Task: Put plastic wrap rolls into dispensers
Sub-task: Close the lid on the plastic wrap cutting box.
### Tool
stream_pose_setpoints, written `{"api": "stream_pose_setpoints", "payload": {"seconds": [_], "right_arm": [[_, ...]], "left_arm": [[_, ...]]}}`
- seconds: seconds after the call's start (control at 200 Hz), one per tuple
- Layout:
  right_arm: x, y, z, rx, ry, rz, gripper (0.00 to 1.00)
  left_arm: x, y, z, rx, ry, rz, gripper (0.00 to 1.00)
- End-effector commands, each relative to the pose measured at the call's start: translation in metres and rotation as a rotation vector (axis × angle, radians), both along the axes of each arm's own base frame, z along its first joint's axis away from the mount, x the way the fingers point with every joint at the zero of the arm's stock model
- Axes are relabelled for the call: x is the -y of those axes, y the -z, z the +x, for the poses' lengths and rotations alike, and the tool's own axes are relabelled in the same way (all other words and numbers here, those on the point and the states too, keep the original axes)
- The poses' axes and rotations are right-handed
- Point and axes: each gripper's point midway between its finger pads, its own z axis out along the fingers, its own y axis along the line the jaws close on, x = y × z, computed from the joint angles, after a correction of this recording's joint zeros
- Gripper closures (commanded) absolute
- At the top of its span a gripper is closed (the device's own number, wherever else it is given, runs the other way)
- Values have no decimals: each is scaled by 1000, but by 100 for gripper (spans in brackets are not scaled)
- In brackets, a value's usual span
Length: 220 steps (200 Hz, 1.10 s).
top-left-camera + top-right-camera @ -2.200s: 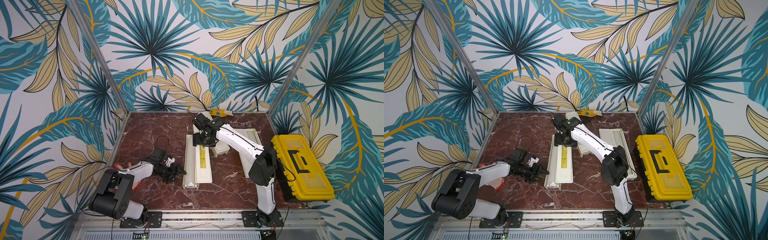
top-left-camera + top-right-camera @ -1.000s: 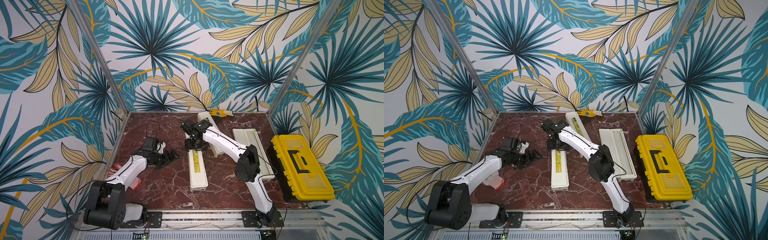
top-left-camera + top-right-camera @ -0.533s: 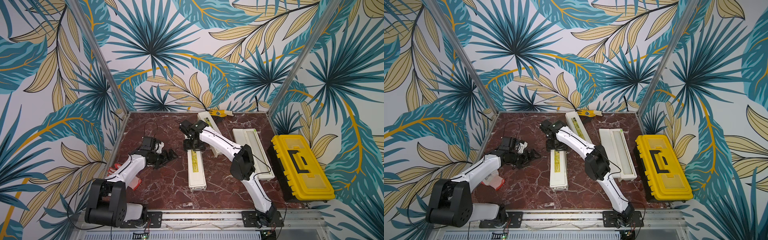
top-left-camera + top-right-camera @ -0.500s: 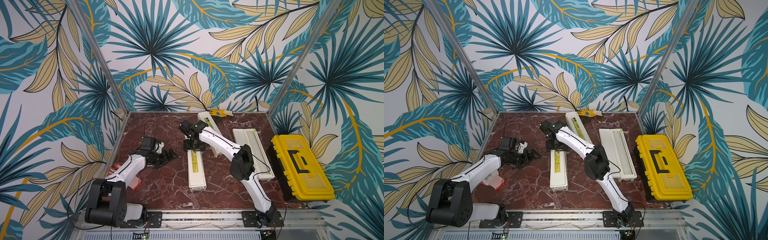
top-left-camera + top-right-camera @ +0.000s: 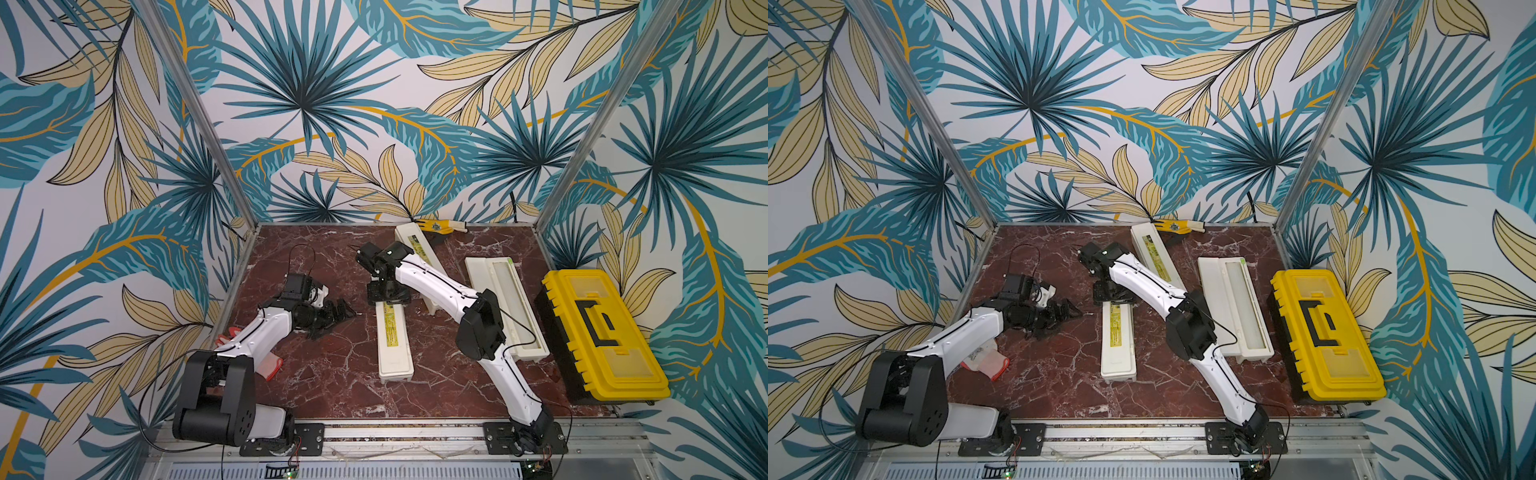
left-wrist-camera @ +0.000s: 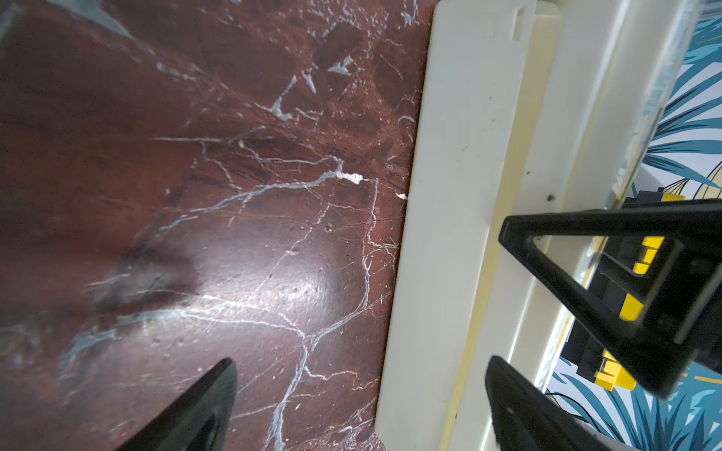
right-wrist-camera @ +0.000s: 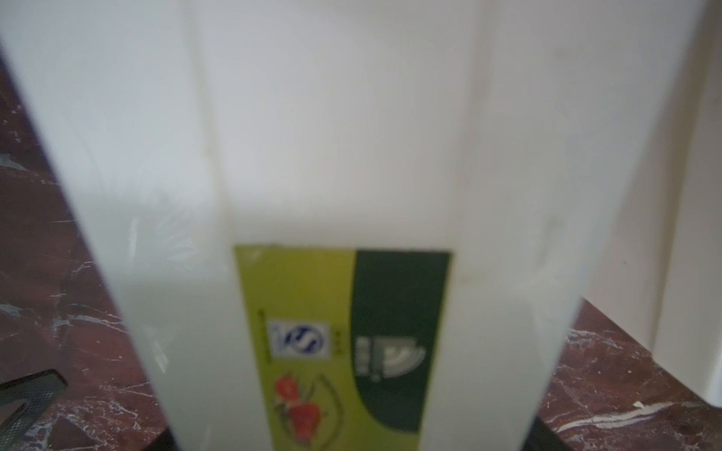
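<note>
Here, the right gripper (image 5: pixel 388 292) straddles the far end of the closed middle dispenser (image 5: pixel 393 349) on the marble table (image 5: pixel 324 374); whether its jaws actually pinch the box cannot be told. The left gripper (image 5: pixel 337 311) hangs wide open and empty, near the box but clear of it. One plastic wrap roll (image 5: pixel 1241 299) lies in the open dispenser (image 5: pixel 1210 286) beside the yellow toolbox (image 5: pixel 598 332). Handled by one end alone, the long box would likely pivot, slip free, or swing into the rear dispenser (image 5: pixel 417 245) just beside it.
</note>
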Motion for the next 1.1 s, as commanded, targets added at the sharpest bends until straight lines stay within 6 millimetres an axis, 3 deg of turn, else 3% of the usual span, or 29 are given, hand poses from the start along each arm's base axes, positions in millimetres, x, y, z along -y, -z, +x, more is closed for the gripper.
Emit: {"api": "stream_pose_setpoints", "payload": {"seconds": [0.0, 0.531, 0.676, 0.941, 1.096], "right_arm": [[7, 10, -7, -33, -14, -59, 29], [9, 28, -12, -80, -26, -87, 7], [11, 20, -10, -59, -25, -88, 1], [6, 7, -10, -48, -25, -42, 1], [11, -1, -10, -39, -25, -42, 1]], "left_arm": [[-1, -9, 10, 37, 7, -5, 0], [0, -3, 9, 6, 5, -17, 0], [3, -3, 9, 0, 10, -35, 0], [10, -10, 12, 11, 23, -77, 0], [26, -12, 14, 14, 69, -123, 0]]}}
